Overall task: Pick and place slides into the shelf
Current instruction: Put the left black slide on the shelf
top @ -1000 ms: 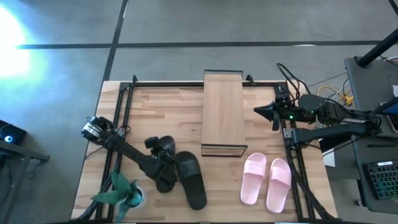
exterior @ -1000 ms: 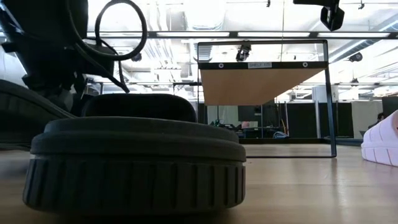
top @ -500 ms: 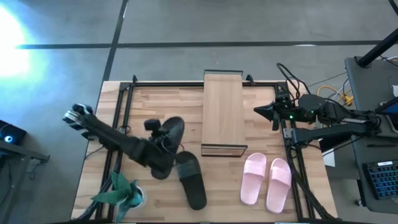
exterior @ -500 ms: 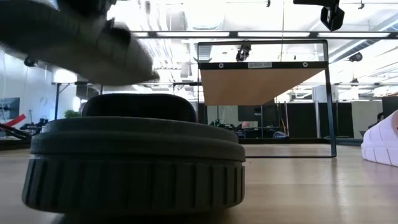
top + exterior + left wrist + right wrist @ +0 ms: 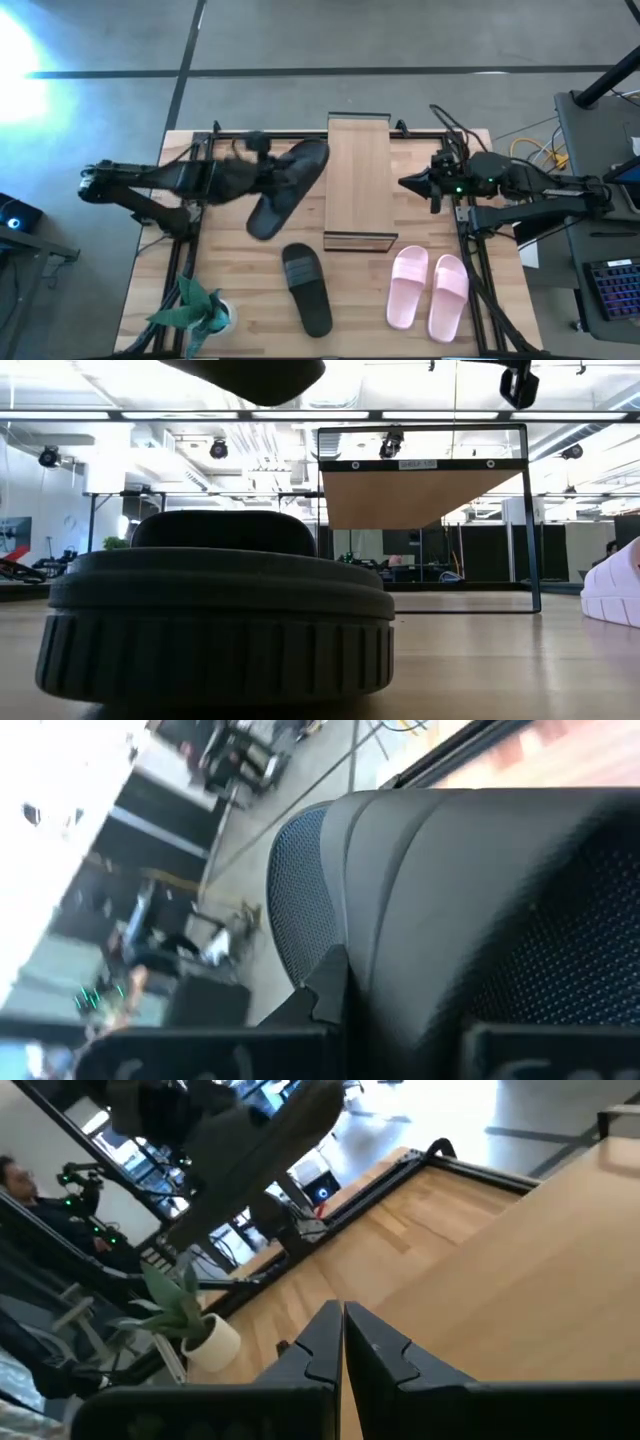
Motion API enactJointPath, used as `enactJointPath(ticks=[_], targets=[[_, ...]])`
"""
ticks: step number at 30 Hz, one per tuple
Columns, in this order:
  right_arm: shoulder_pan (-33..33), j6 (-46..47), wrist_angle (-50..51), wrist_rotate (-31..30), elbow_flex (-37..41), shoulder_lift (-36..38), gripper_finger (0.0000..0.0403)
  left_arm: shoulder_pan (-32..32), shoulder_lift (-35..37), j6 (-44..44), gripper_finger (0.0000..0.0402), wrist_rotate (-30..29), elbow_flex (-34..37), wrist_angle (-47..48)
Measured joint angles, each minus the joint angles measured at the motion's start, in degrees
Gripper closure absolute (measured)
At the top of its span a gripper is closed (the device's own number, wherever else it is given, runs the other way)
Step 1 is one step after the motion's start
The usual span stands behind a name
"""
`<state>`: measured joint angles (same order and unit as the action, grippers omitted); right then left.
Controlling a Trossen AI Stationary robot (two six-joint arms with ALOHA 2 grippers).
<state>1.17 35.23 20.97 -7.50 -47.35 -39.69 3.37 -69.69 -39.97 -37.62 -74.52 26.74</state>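
While one black slide hangs in the air, the job stands at its first carry:

High view: left gripper [image 5: 243, 170] pinches a black slide [image 5: 287, 185], lifted clear of the table [image 5: 230, 300] and just beside the shelf [image 5: 360, 180]. Its twin, the second black slide [image 5: 306, 287], lies flat near the table's front edge; the pink pair [image 5: 428, 289] lies side by side to the right of the shelf's front end. A green toy plant [image 5: 195, 308] stands at the front left corner. The right gripper [image 5: 408, 182], fingers pressed together and empty, waits beside the shelf's right flank.

Low view: the resting black slide [image 5: 215, 615] fills the foreground; the shelf [image 5: 425, 495] shows an open bay under its plank. A lit workshop hall lies beyond.

Left wrist view: the held slide's strap [image 5: 450, 910] fills the picture, clamped against the fingers [image 5: 325, 990].

Right wrist view: closed fingers [image 5: 342, 1342] point over the shelf's plank top [image 5: 520, 1290]; a person sits at the far left of the room.

Step in hand: carrying, none shelved yet.

Next move, as a judgement: lower and level the slide, then ease it into the shelf without knocking the frame.
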Motion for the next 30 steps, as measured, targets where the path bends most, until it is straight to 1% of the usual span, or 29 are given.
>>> enactJointPath(ticks=[2, 4, 6, 8, 9, 11, 13, 16, 18, 22, 26, 30], targets=[[0.0, 0.2, -2.9, 0.0, 0.0, -1.0, 0.0394, -4.6, -1.4, -7.0, 0.0401, 6.0, 0.0, -1.7], [0.0, 0.9, -8.5, -0.1, 0.0, -1.8, 0.0394, -9.3, -3.7, -13.5, 0.0401, 11.2, 0.0, -3.6], [0.0, 0.9, -13.7, -1.8, -0.1, -1.7, 0.0394, -14.0, -5.9, -17.4, 0.0401, 17.1, 0.0, -6.0], [0.0, 0.8, -14.6, -6.1, -1.3, -0.7, 0.0394, -18.4, -7.9, -17.9, 0.0401, 24.3, 0.1, -10.0], [0.0, 0.8, -13.3, -9.0, -2.0, -0.1, 0.0394, -20.4, -8.8, -17.9, 0.0401, 28.0, -0.3, -11.7], [0.0, 1.8, -9.1, -13.4, -3.5, 0.9, 0.0394, -24.2, -11.0, -19.9, 0.0401, 33.3, -1.9, -13.9], [0.0, 4.1, -3.9, -16.4, -4.8, 1.6, 0.0394, -27.0, -14.2, -22.7, 0.0401, 36.6, -3.7, -16.2], [0.0, 7.3, 1.0, -18.3, -5.8, 1.8, 0.0394, -29.7, -20.0, -24.1, 0.0402, 41.9, -7.8, -16.4], [0.0, 8.6, 1.4, -19.6, -5.9, 1.7, 0.0394, -30.5, -24.0, -25.4, 0.0402, 44.7, -11.4, -16.9], [0.0, 11.0, 1.4, -21.3, -5.9, 0.8, 0.0394, -30.5, -31.4, -31.5, 0.0402, 47.3, -18.5, -17.4], [0.0, 13.1, 1.5, -22.4, -5.9, -0.3, 0.0394, -30.5, -37.2, -32.7, 0.0402, 52.1, -24.8, -16.6], [0.0, 14.3, 1.4, -23.0, -5.9, -0.9, 0.0394, -30.7, -41.4, -33.0, 0.0401, 54.5, -29.6, -17.3]])
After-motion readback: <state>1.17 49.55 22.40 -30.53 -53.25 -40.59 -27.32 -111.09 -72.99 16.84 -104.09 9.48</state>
